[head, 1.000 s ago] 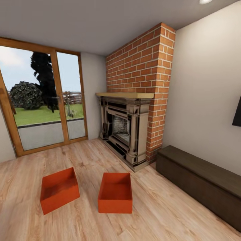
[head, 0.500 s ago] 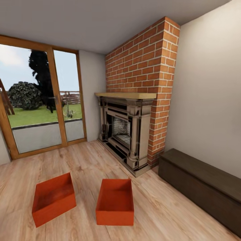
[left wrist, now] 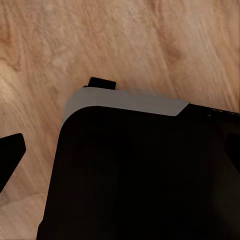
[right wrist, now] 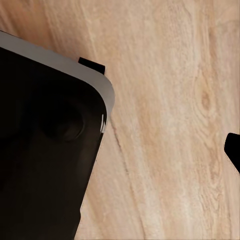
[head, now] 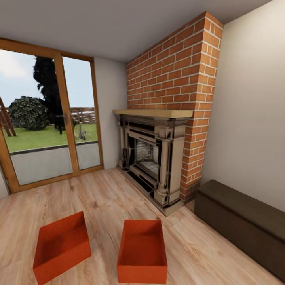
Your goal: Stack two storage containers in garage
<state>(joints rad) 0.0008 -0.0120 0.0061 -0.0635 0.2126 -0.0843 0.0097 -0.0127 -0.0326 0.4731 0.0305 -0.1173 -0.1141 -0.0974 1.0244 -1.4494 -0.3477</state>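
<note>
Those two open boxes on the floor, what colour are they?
Orange-red, both storage containers; clearest in the head view.

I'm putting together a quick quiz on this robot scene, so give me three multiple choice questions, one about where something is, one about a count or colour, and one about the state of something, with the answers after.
1. Where does the dark brown chest stand?
A. Against the wall, right of the fireplace
B. In front of the glass doors
C. Between the two bins

2. How many orange-red containers are on the wood floor?
A. One
B. Two
C. Three

3. What state are the containers in?
A. Stacked one on the other
C. Tipped on their sides
B. Side by side, open-topped and empty

Answers:
1 A: in the head view the chest runs along the pale wall just past the brick chimney.
2 B: the left container and the right container are the two there.
3 B: both rest apart on the planks, upright, their bare insides visible.
</note>
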